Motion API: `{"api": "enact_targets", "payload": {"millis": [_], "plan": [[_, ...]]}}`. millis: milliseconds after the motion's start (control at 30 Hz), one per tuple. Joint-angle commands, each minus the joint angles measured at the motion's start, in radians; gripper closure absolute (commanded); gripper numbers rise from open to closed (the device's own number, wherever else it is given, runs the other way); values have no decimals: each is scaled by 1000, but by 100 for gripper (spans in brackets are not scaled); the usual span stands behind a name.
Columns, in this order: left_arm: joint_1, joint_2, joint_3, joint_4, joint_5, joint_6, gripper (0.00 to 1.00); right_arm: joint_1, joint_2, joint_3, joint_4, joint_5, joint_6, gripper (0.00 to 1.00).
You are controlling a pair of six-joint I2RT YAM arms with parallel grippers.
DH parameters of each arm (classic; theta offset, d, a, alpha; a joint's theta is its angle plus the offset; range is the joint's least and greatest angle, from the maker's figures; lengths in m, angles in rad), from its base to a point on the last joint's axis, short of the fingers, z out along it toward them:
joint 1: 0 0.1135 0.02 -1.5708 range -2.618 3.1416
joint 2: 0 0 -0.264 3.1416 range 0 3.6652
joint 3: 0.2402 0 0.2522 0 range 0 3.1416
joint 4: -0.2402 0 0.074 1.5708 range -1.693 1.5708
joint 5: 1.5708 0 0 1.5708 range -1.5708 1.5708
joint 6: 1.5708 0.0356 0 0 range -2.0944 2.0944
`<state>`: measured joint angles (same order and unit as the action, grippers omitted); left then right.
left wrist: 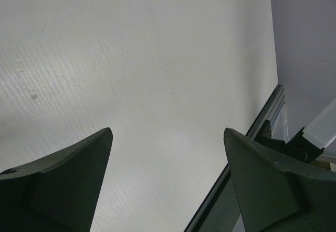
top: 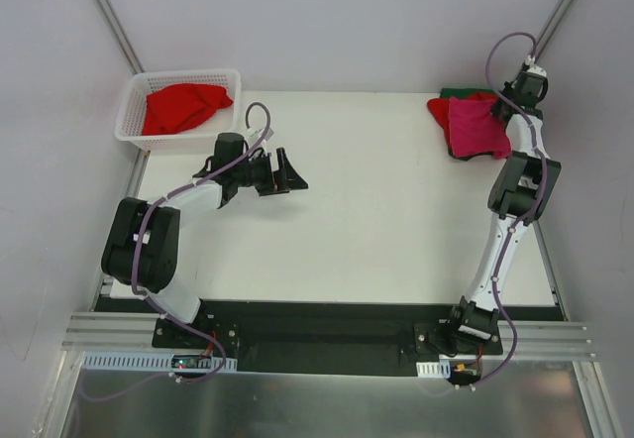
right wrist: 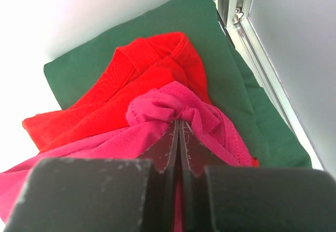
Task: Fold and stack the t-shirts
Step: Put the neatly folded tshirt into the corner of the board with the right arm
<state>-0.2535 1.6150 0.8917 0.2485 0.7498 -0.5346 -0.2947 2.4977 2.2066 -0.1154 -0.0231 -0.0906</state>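
T-shirts: three lie stacked at the far right corner of the tabletop (top: pixel 376 220); a fourth sits apart in the basket (top: pixel 127 121) at the far left corner
Stack order: dark green t-shirt (right wrist: pixel 157 27) at the bottom; folded red t-shirt (right wrist: pixel 142 80) on it; magenta t-shirt (right wrist: pixel 105 153) on top, shifted toward the near side so the two below show at the far edge
Right pincer (right wrist: pixel 178 129): closed tight, tips pressed together into a bunched ridge of the magenta t-shirt; whether any cloth is caught between them I cannot tell
Left pincer (left wrist: pixel 168 132): spread wide, holding nothing, hanging over bare tabletop left of centre
Crumpled red t-shirt (top: pixel 183 107): unfolded, heaped inside the basket; its long axis runs roughly left to right along the basket
Key relation: the crumpled red t-shirt lies beyond and to the left of the left pincer, near it; the right arm is well apart from it, across the whole tabletop
Nearer arm: the left, by my judgement the one to fetch it
Step in hand: probably settling the top of the stack
Left to do: the basket shirt is not yet folded or stacked
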Motion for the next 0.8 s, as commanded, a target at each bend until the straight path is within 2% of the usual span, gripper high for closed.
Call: {"api": "enact_targets", "payload": {"millis": [0,400,600,667,700,733,767], "plan": [[10,-12,30,21,0,22,12,5,-31,21,12,6,9,99],[10,-144,0,-6,-21,24,12,20,-296,-65,59,-29,45,99],[11,-242,-13,-60,-69,41,11,31,-544,-260,74,-24,52,98],[10,-283,-17,-84,-96,42,10,32,-626,-346,56,-20,72,90],[10,-296,-17,-94,-102,42,10,34,-660,-369,40,-20,83,83],[10,-309,-16,-101,-107,44,9,34,-734,-395,24,-29,119,65],[10,-320,-13,-130,-112,44,9,34,-769,-439,-10,-44,135,56]]}}
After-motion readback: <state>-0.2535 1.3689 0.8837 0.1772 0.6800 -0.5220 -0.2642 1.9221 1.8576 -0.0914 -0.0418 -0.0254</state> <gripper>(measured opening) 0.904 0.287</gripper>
